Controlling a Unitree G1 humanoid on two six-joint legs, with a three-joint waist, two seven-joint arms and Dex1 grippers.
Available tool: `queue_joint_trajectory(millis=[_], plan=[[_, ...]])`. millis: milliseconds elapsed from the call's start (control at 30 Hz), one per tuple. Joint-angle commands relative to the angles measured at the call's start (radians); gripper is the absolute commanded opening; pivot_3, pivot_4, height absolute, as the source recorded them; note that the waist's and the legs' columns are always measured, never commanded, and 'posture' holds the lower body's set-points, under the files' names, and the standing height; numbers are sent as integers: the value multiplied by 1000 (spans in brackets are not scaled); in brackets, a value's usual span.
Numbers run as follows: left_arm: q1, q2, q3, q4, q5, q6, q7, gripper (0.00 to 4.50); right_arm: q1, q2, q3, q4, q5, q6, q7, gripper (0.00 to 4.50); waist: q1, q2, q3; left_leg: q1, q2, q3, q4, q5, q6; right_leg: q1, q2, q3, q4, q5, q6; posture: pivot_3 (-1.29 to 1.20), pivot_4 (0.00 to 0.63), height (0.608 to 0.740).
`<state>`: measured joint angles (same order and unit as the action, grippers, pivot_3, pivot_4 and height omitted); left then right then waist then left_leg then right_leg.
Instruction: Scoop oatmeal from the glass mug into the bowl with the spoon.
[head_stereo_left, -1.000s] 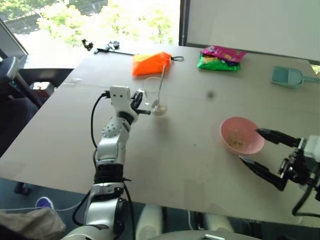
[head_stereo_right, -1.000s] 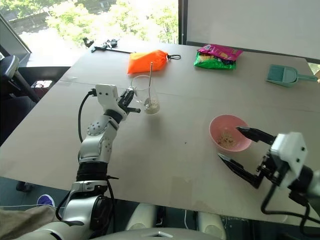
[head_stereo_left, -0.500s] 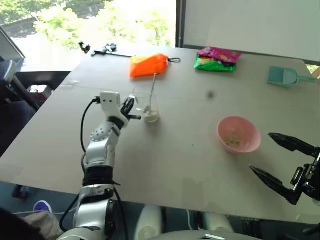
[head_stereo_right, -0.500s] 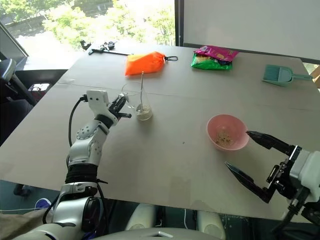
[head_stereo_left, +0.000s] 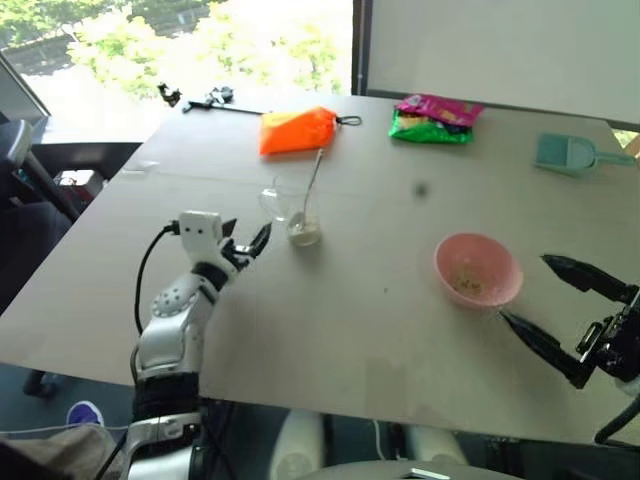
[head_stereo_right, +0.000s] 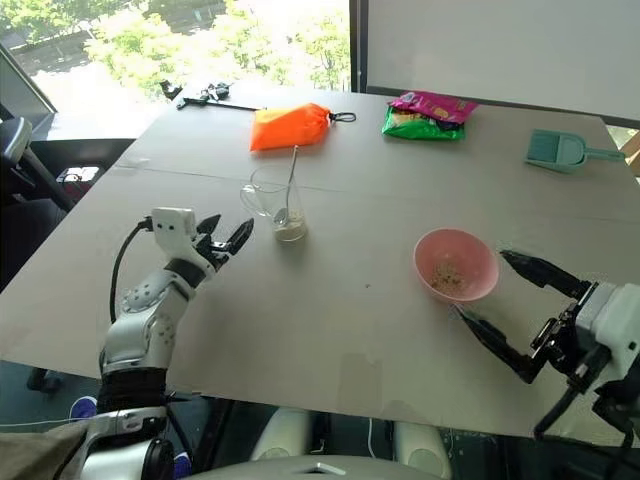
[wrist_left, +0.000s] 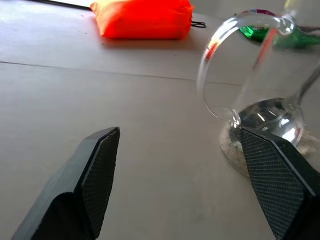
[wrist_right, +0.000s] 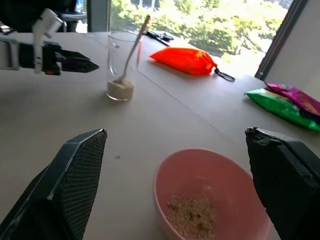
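— Where's the spoon (head_stereo_right: 288, 186)?

— Standing in the mug (head_stereo_right: 270, 203), leaning on the rim, head down in the oatmeal (head_stereo_right: 290, 230) at the bottom.

— Is the left gripper (head_stereo_right: 226, 238) holding the mug?

— No. Its fingers are spread apart, just short of the handle, gripping nothing.

— And the right gripper (head_stereo_right: 505, 301)?

— Fingers wide apart too, empty, just beside the bowl (head_stereo_right: 456, 264), which has some oatmeal in it. Mug and bowl sit well apart on the table (head_stereo_right: 350, 330).
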<state>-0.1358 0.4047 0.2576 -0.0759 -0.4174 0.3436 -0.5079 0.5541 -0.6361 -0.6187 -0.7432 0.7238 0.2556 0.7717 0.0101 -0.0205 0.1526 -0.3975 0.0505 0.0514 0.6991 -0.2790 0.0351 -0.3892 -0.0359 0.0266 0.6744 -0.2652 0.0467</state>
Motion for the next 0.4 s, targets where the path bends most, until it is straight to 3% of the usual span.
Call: queue_joint_trajectory(millis=[33, 200, 400], plan=[[116, 92, 13, -225, -117, 84, -132, 4000, 66, -9, -88, 146, -80, 25, -6, 4500, 4, 0, 0, -1, 1, 0, 0, 0, 0, 0, -3, 1, -1, -1, -2, 0, 150, 740], [186, 200, 5, -306, -192, 144, -256, 4000, 56, -51, -91, 309, -209, 58, -58, 4500, 4, 4, -1, 0, 1, 0, -4, 0, 0, 0, -6, 2, -6, -3, -6, 0, 150, 740], [194, 225, -15, -330, -214, 151, -314, 4000, -17, -71, -49, 349, -260, 122, -98, 4500, 0, 7, -2, 4, 2, 8, -11, 0, 0, -1, -2, 7, -8, -4, -6, 0, 150, 740]])
